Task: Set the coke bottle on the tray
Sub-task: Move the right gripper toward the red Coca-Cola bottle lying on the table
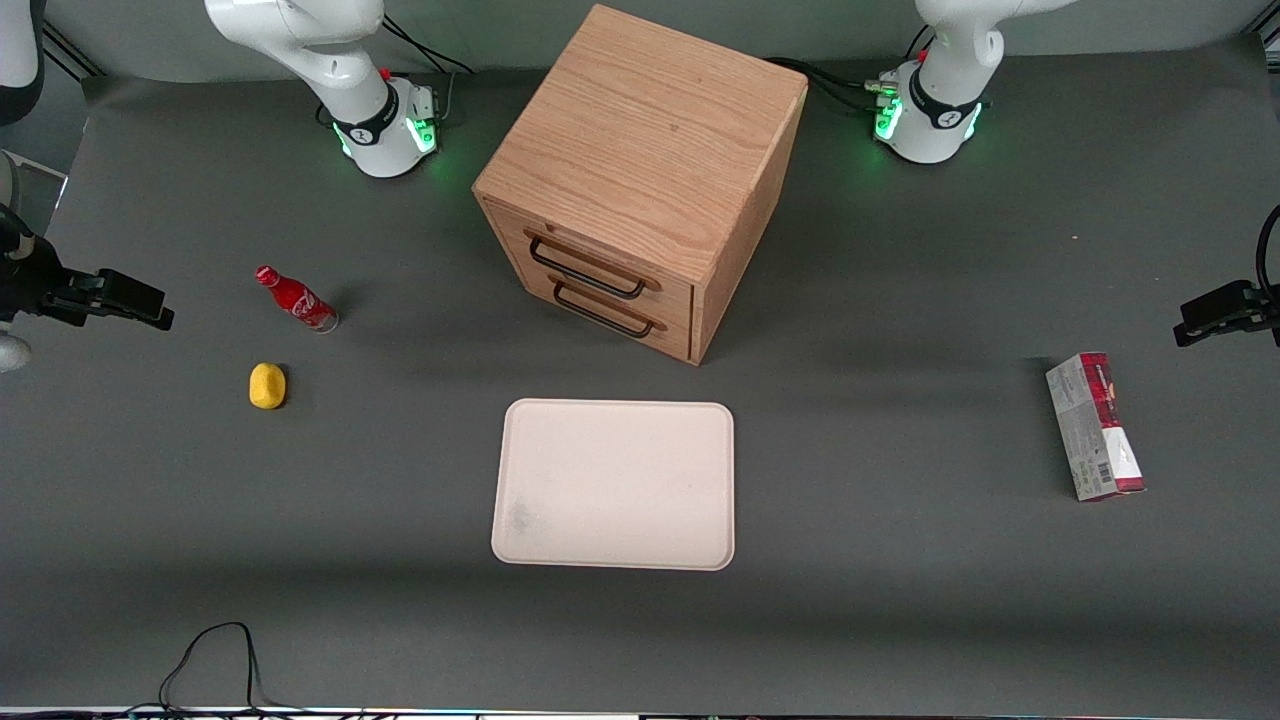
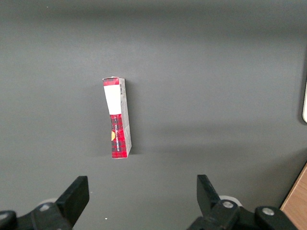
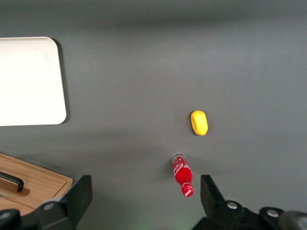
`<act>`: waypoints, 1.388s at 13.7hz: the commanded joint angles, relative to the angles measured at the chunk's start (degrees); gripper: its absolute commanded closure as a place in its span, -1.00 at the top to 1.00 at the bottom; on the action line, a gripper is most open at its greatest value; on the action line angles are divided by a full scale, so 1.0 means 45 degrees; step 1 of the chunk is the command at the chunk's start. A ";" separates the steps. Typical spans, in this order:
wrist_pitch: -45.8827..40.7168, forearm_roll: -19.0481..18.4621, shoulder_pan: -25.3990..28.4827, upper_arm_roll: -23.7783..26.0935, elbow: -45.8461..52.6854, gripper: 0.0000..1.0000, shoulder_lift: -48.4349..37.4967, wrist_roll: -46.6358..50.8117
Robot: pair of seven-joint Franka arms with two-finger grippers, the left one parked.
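The coke bottle (image 1: 297, 298) has a red cap, a red label and a clear base. It appears to stand on the grey table toward the working arm's end, and it also shows in the right wrist view (image 3: 182, 175). The cream-white tray (image 1: 615, 485) lies flat in front of the wooden drawer cabinet, nearer the front camera, with nothing on it. It also shows in the right wrist view (image 3: 29, 81). My right gripper (image 1: 125, 300) hangs high over the table's end, off to the side of the bottle. It (image 3: 146, 194) is open and empty, and the bottle sits below, close to one finger (image 3: 211, 191).
A yellow lemon-like object (image 1: 267, 386) lies beside the bottle, nearer the front camera (image 3: 199, 122). A wooden two-drawer cabinet (image 1: 640, 170) stands mid-table. A red-and-grey carton box (image 1: 1095, 425) lies toward the parked arm's end (image 2: 117, 117). A black cable (image 1: 215, 660) lies at the front edge.
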 commanded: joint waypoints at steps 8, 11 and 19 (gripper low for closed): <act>-0.0400 0.0071 0.0110 -0.0235 0.0099 1.00 -0.0217 -0.0345; -0.0439 0.0071 0.0110 -0.0294 -0.0195 1.00 -0.0432 -0.0345; -0.0596 0.0052 0.0129 -0.0937 -0.3157 1.00 -0.3902 -0.0812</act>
